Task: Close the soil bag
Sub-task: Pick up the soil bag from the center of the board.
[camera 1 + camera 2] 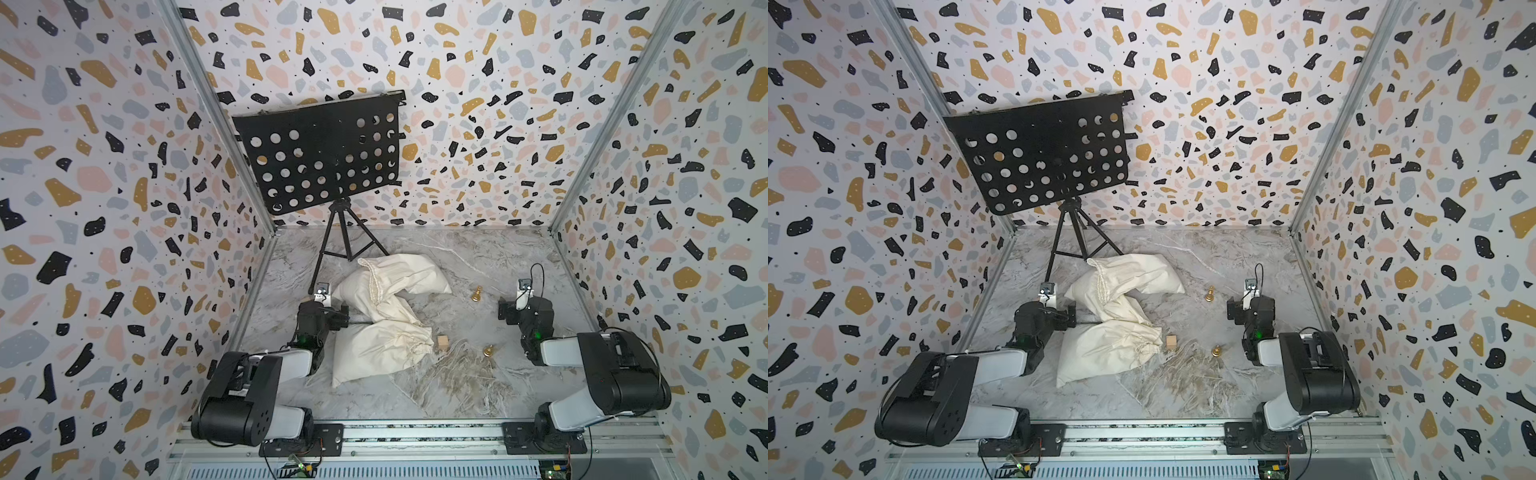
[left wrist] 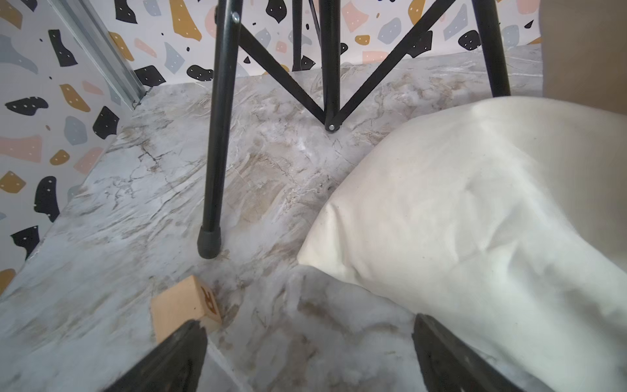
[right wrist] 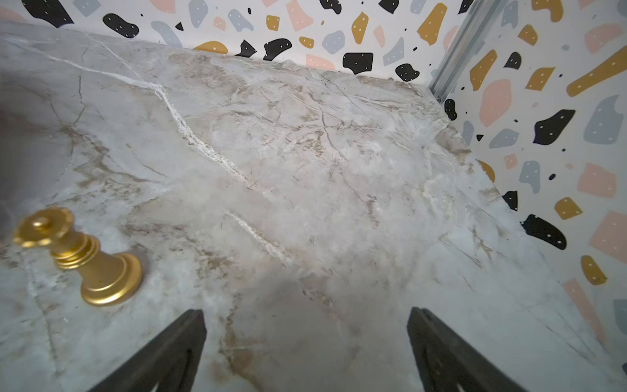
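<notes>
Left hand (image 2: 308, 322), right hand (image 3: 305, 312) gaping, empty; stand leg (image 2: 213, 152), wooden block (image 2: 179, 305) near soil bag (image 2: 458, 220)

Bright, even, diffuse light in both top views; I see only faint, soft-edged shadows on the marble table (image 1: 457, 395). The patterned walls (image 1: 83, 208) stretch toward the frame edges, a wide-lens effect. Wrist views: the near tips of the left gripper (image 2: 307, 336) and right gripper (image 3: 305, 325) are dark and out of focus; the gold chess piece (image 3: 84, 261) is slightly soft, and an unfocused brown patch (image 2: 583, 51) fills one corner.
</notes>
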Controlling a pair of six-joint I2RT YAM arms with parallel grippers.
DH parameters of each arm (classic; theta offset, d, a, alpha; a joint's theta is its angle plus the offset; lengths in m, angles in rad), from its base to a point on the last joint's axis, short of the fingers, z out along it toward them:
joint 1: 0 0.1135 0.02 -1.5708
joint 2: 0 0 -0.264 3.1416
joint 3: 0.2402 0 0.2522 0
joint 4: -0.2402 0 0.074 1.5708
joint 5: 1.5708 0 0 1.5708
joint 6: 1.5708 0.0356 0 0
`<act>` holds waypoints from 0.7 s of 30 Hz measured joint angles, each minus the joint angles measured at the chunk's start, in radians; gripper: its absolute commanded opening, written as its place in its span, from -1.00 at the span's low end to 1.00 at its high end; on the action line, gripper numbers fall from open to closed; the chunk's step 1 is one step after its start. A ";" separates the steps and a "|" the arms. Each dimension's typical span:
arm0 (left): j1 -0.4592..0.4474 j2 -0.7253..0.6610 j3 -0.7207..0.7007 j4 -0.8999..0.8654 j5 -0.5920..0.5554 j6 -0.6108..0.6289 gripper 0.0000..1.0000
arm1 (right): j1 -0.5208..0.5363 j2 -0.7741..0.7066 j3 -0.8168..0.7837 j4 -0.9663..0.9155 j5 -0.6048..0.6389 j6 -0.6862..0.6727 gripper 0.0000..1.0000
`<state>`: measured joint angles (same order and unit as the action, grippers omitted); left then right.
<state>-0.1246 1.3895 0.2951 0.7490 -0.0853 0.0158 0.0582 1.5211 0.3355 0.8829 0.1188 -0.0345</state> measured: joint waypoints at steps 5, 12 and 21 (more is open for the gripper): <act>0.000 0.000 0.000 0.000 0.000 0.000 0.98 | 0.000 0.000 0.000 0.000 0.000 0.000 0.99; 0.000 0.000 0.000 0.000 0.013 0.000 1.00 | -0.002 0.000 0.000 -0.001 -0.003 0.000 0.99; 0.001 -0.084 0.005 -0.079 0.016 -0.001 0.97 | -0.002 -0.002 0.000 -0.001 0.000 0.001 0.99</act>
<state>-0.1234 1.3052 0.2996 0.6704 -0.0692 0.0151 0.0563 1.5192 0.3355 0.8818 0.1192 -0.0338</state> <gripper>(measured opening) 0.993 0.996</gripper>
